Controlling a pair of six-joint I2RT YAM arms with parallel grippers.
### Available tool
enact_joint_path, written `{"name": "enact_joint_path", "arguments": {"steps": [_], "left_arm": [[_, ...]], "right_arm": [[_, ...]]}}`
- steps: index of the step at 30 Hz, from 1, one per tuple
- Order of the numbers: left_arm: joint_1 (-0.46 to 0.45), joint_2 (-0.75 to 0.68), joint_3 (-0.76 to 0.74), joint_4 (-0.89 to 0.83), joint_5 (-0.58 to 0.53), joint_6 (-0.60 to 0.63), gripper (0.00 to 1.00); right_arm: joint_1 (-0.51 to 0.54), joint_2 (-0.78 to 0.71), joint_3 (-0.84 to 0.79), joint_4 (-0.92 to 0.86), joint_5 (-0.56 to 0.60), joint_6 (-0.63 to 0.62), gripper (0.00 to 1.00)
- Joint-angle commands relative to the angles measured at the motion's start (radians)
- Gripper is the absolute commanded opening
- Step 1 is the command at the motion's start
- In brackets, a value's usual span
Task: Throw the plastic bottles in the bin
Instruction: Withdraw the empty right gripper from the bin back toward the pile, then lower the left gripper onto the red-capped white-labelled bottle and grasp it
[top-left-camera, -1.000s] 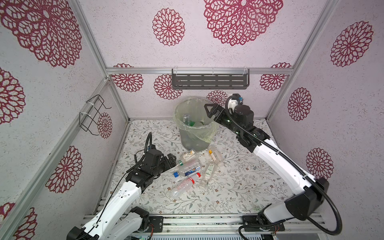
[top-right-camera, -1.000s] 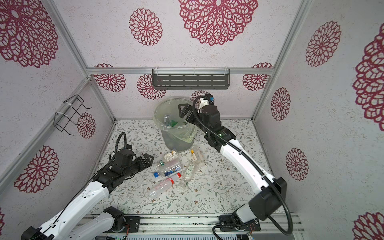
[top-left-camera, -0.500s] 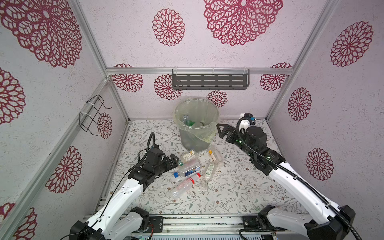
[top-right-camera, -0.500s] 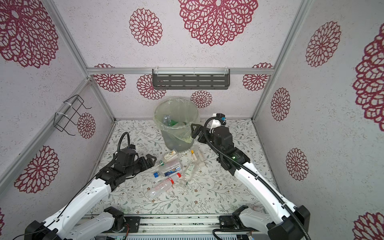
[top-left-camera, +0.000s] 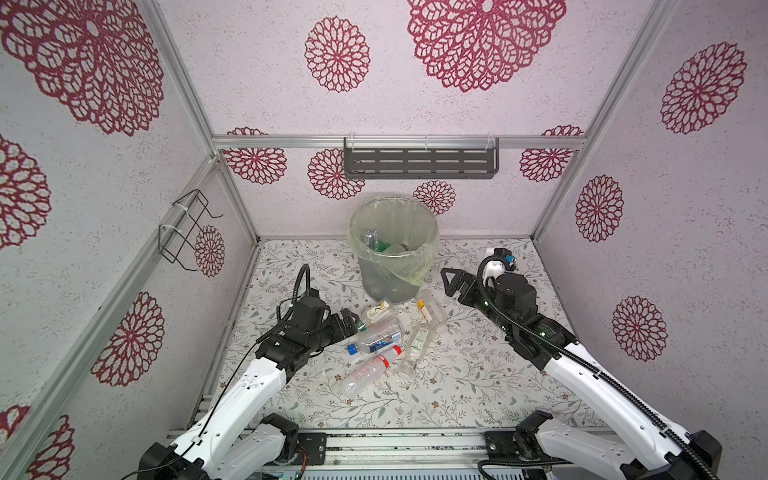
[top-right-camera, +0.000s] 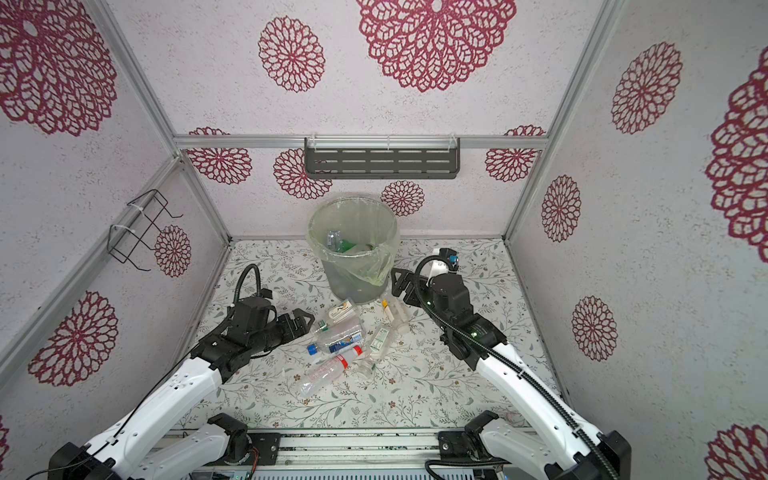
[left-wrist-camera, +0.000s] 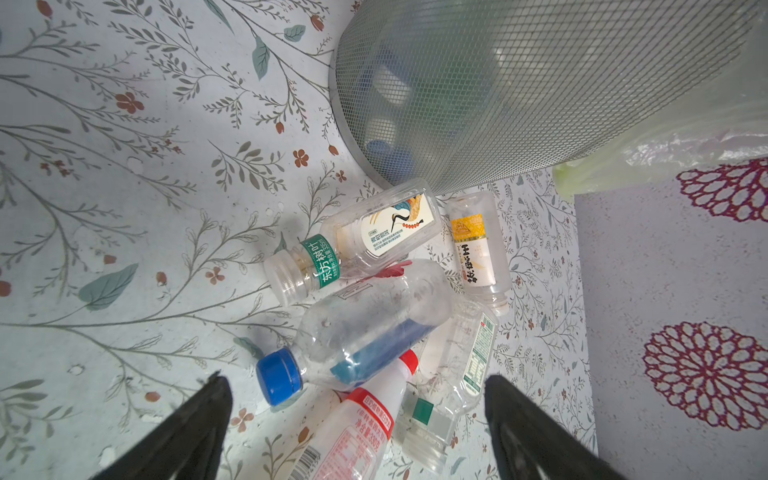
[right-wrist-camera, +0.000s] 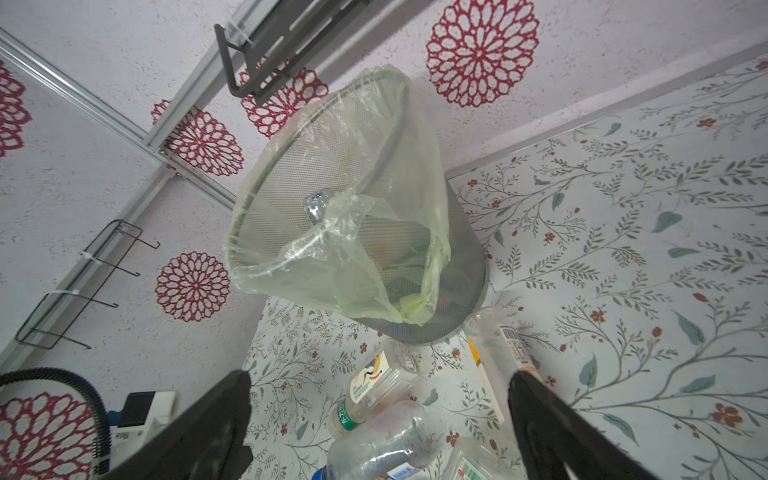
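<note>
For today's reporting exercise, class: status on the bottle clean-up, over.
Open, empty: left gripper, right gripper. Small clear plastic bottles lie clustered before round grey mesh bin. Bin mouth unobstructed.

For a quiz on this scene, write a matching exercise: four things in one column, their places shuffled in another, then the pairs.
1 bin
2 blue-capped bottle
3 slotted shelf
4 wire rack

A hangs on the side wall
B lies flat on the table
C hangs on the back wall
D stands upright near the back wall

Pairs: 1-D, 2-B, 3-C, 4-A
</note>
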Motion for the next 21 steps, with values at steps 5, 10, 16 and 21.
{"name": "enact_joint_path", "arguments": {"steps": [5,10,16,21], "left_arm": [[0.007,0.037,0.014,0.023,0.076,0.030,0.97],[0.006,0.054,0.015,0.009,0.084,0.050,0.97],[-0.007,0.064,0.007,-0.013,0.092,0.065,0.97],[-0.033,0.079,0.024,-0.057,0.069,0.090,0.97]], "right_arm": [[-0.003,-0.053,-0.067,-0.039,0.044,0.048,0.99],[-0.004,-0.078,-0.126,-0.017,0.048,0.068,0.99],[-0.003,-0.072,-0.157,-0.033,0.070,0.090,0.99],[-0.004,-0.048,-0.158,-0.073,0.075,0.096,0.99]]}}
